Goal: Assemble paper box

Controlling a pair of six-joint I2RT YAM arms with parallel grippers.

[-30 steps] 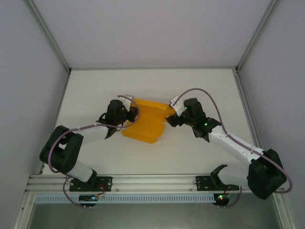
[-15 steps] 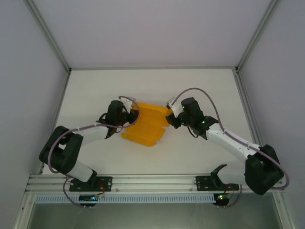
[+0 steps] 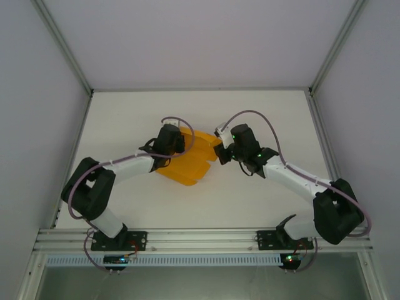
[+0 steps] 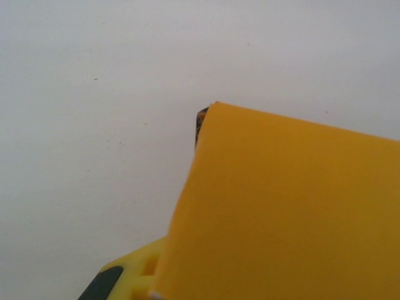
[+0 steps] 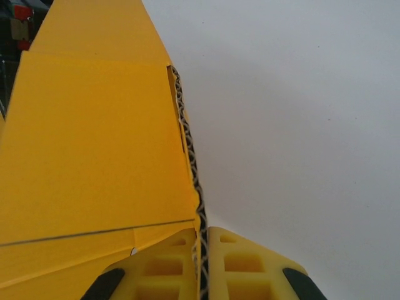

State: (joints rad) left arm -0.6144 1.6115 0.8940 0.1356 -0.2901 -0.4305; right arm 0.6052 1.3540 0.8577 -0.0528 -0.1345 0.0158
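Plain orange-yellow corrugated card sheet with creases and flaps, the paper box (image 3: 187, 164), at mid-bench (image 3: 262, 200), spanning between both arms. Jaws of right gripper (image 5: 201, 253) pinched tight on sheet's right edge. Jaws of left gripper (image 3: 169, 139) closed at left edge, apparently gripping it. No walls standing, no flaps tucked. Early stage, nearly all folding left.

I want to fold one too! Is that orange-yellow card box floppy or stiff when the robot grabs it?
Probably fairly stiff: the orange-yellow card box shows a wavy corrugated edge. It likely bends at its crease. Seems light, since the right gripper pinches just one edge.
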